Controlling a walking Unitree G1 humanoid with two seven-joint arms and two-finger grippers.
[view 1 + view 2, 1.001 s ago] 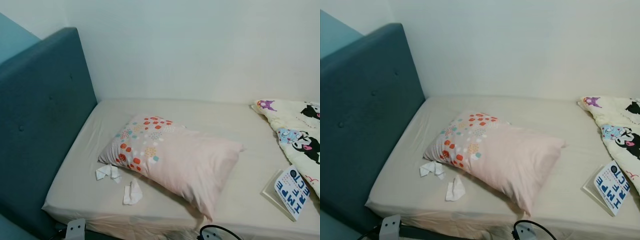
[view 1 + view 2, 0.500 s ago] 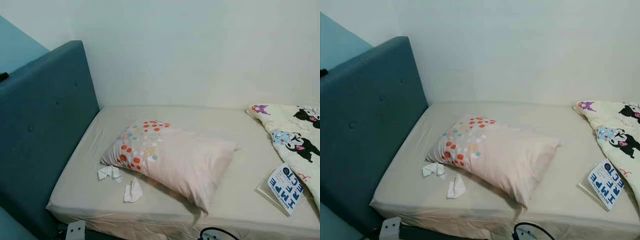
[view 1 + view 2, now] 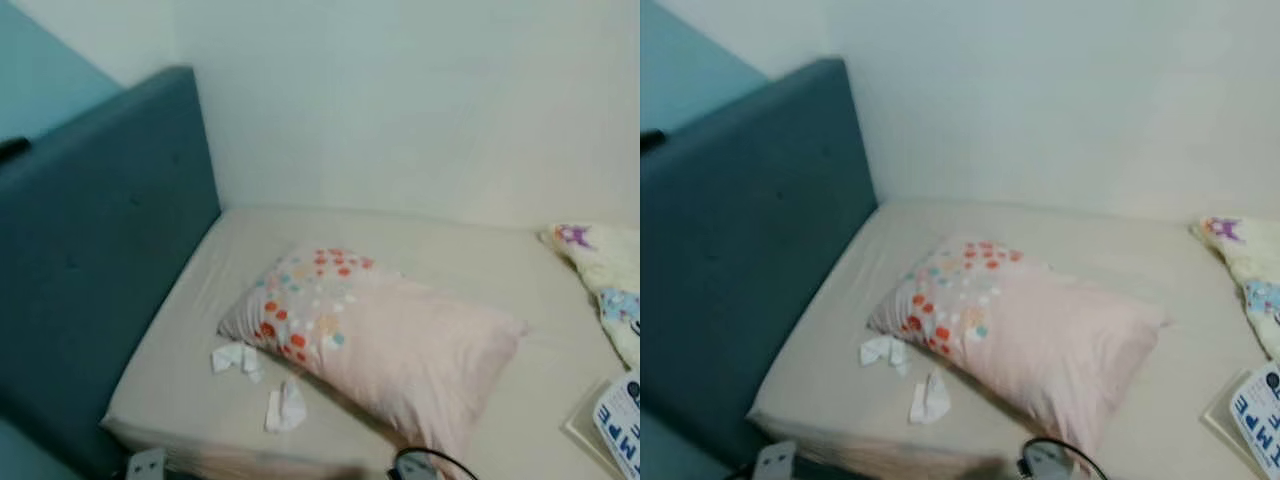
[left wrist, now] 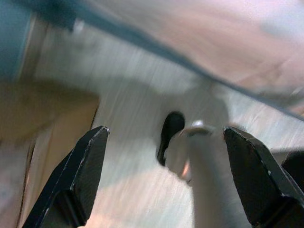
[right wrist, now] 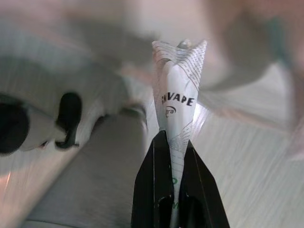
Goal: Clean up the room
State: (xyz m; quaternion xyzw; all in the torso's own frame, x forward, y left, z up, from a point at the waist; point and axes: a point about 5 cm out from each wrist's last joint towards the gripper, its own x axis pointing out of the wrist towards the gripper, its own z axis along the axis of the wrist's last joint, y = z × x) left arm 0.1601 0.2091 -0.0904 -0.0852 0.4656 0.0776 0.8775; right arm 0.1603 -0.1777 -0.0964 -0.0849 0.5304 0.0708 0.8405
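Observation:
Two crumpled white tissues lie on the beige bed sheet (image 3: 420, 240) near its front edge, one (image 3: 238, 358) close to the pillow's dotted corner, the other (image 3: 286, 408) nearer me. A pink pillow (image 3: 390, 340) with coloured dots lies askew in the middle. In the right wrist view my right gripper (image 5: 173, 142) is shut on a white printed paper wrapper (image 5: 179, 85), held above the pale wood floor (image 5: 247, 180). In the left wrist view my left gripper (image 4: 166, 130) hangs open over the floor with nothing between its fingers.
A tall teal headboard (image 3: 100, 260) bounds the bed on the left and a white wall stands behind it. A cartoon-print blanket (image 3: 600, 270) and a blue-and-white book (image 3: 622, 428) lie at the right edge. The head views are blurred.
The whole picture has shifted and blurred, so the camera has moved; the bed now sits further right in view. Tissues, pillow and book keep their places on the bed.

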